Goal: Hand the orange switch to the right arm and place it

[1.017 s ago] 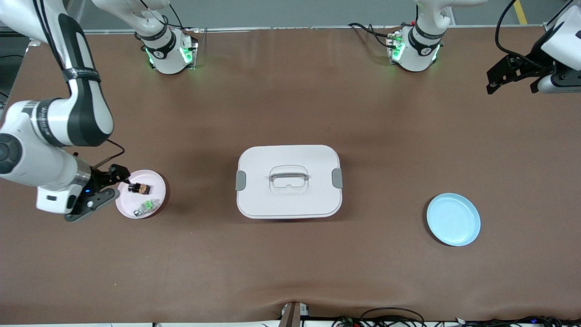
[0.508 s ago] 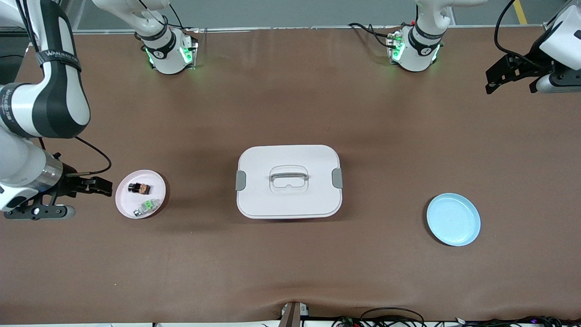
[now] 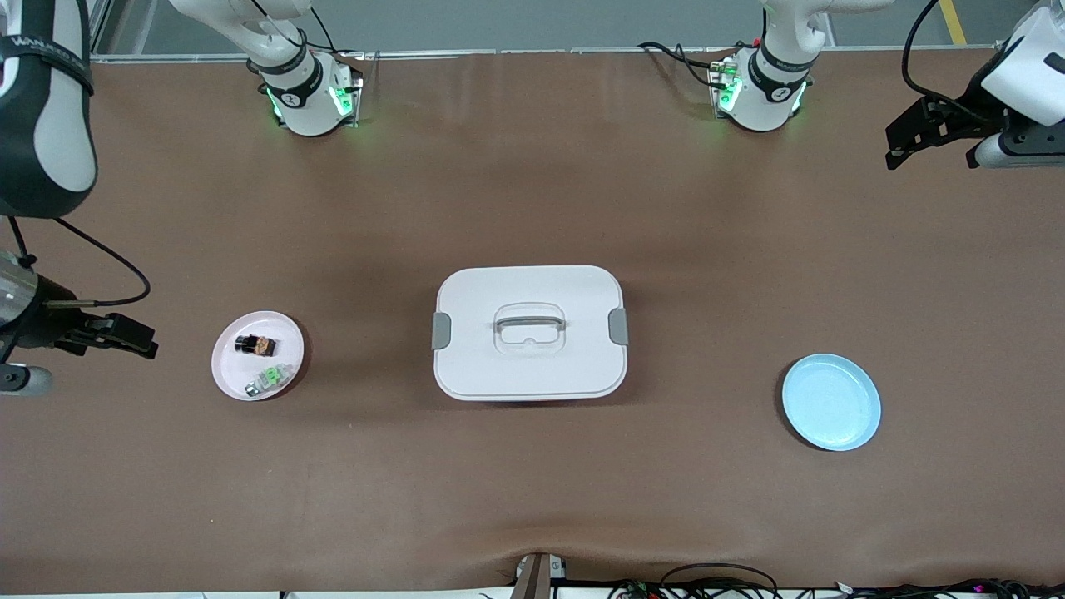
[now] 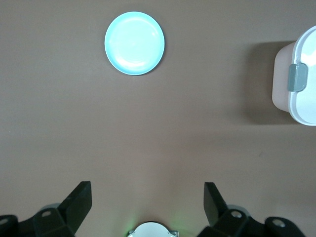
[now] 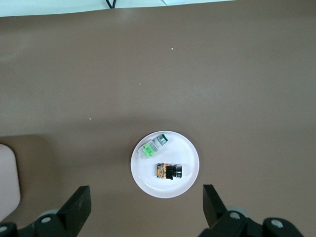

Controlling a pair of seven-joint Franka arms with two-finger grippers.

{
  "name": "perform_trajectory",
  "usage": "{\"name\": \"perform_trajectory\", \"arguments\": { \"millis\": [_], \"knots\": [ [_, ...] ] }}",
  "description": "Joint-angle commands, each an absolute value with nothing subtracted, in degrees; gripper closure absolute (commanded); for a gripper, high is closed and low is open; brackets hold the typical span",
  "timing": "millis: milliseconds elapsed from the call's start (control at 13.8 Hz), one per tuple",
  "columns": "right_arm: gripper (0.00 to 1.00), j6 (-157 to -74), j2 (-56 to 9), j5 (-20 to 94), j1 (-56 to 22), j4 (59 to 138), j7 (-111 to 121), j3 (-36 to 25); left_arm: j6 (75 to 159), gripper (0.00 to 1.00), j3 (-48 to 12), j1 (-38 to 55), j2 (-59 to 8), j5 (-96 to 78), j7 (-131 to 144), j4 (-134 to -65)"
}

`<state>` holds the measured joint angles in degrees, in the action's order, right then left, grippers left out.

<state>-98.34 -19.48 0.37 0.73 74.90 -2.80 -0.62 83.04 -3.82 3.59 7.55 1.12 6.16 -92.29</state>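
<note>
Orange switch (image 3: 255, 343) lies flat on the pink plate (image 3: 229, 374) toward the right arm's end of the table, just beside the green-and-silver part (image 3: 268, 379), which sits nearer the front camera; apart, not touching as far as visible. Nothing held by either arm, and the task looks done. Right gripper (image 5: 145, 210) empty, fingers spread wide, hanging over bare table beside the pink plate, at the table's edge. Left gripper (image 4: 147, 205) also empty and spread, up over bare table at the left arm's end, blue plate (image 3: 831, 402) well clear of it and nearer the front camera. White lidded box (image 3: 529, 332) sits mid-table between the two plates. Step in hand, by judgement: the right arm draws back, rising empty away from the pink plate after placing the switch. Should it ever need picking again: centre over the black body, not the orange middle alone; align fingers across the short axis; descend straight so the finger nearer the green part does not nudge it. Part is tiny and low, so fingertips would need to go almost to the plate surface; risk of pushing the light plate or pinching the rim. Close gently, lift vertically, confirm in the wrist view before moving away.
</note>
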Motion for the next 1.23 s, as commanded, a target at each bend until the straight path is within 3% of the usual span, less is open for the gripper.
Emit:
{"name": "perform_trajectory", "arguments": {
  "millis": [0,581,1162],
  "knots": [
    [0.00,-91.1,-17.8,1.7,1.6,72.6,-3.6,-0.4,82.2,0.00,-3.8,3.9,8.3,0.4,5.9,-92.2],
    [0.00,-78.2,-14.8,1.2,1.7,70.1,-5.4,-0.4,82.2,0.00,-3.8,3.7,6.8,0.5,4.9,-90.0],
    [0.00,-78.0,-13.0,2.0,2.8,71.0,-5.5,0.2,82.2,0.00,-3.9,3.9,6.9,0.4,5.1,-90.0]
  ]
}}
